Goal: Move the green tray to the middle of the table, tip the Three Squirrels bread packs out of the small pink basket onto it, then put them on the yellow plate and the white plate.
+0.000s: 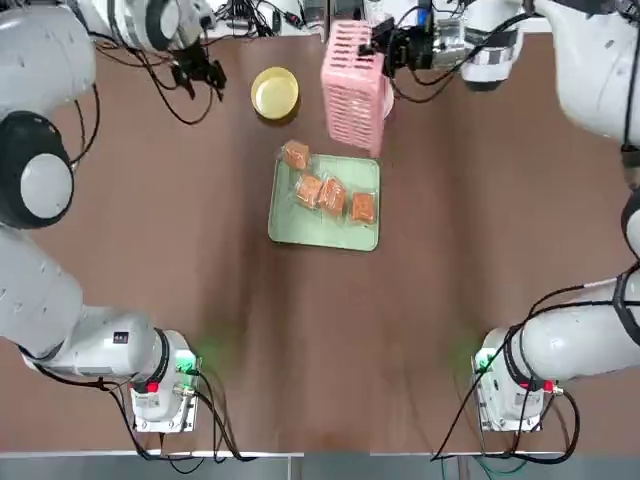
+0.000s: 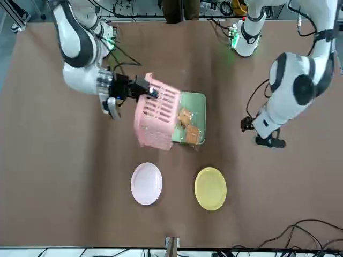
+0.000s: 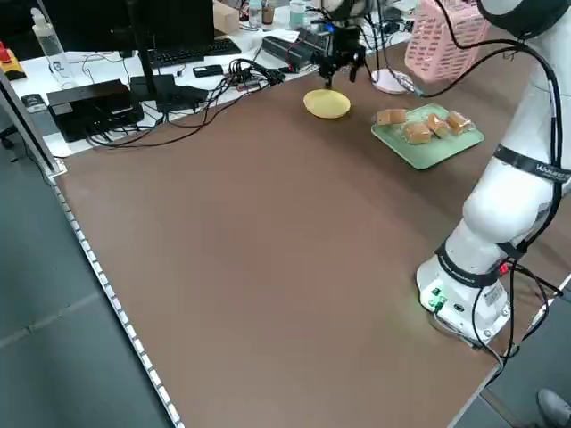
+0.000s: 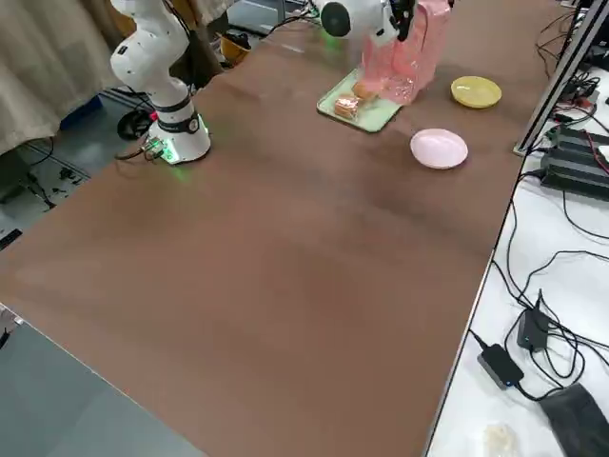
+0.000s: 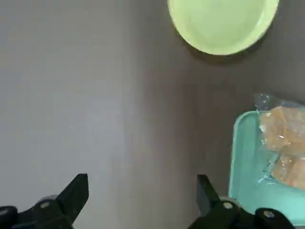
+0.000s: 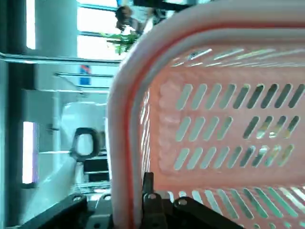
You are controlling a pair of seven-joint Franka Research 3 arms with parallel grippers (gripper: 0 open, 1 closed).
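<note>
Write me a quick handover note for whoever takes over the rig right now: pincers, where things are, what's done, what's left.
Right pincer: shut on the rim of the small pink basket, holding it tipped in the air over the far end of the green tray.
Left pincer: open, empty, hovering near the yellow plate.
Done: tray sits mid-table; four Three Squirrels bread packs are tipped out, three on the tray, one half over its far edge.
White plate lies beside the yellow plate; both are empty.
Left: set the basket aside, then move the packs onto both plates.
</note>
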